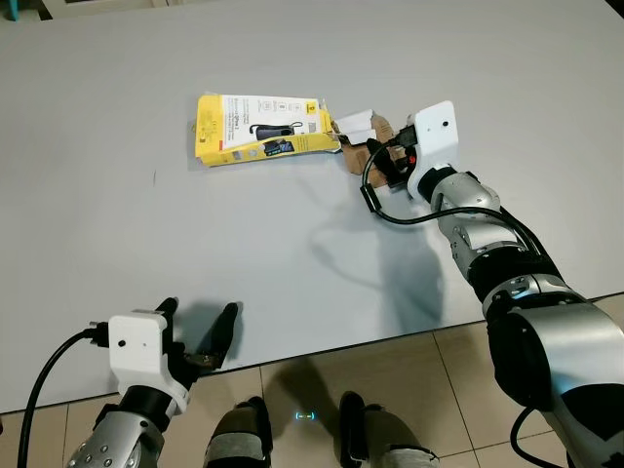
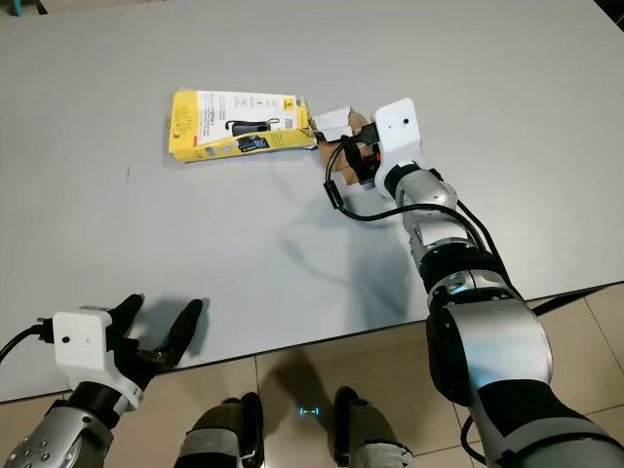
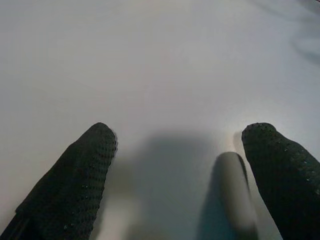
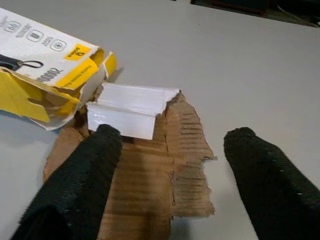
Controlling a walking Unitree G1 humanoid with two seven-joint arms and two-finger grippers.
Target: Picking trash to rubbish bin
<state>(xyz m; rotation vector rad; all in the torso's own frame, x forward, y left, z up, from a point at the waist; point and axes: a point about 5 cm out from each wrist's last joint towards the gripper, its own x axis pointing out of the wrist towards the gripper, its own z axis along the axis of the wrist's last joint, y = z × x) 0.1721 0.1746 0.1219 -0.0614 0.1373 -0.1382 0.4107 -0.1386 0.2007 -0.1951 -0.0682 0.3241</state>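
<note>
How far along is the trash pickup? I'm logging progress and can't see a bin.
Nothing looks binned yet: the yellow box, the torn cardboard piece and the white scrap all lie on the grey table. In hand: the right end effector is open, straddling the cardboard. The left end effector is open at the table's near edge. Grasping and carrying remain.

The yellow box (image 4: 47, 75) carries print too small or blurred to read as words. Its white face shows round icons toward 10 o'clock, a yellow tag with a dark mark, and a slanted yellow band with blurred characters that may be digits. No other lettering is legible.
</note>
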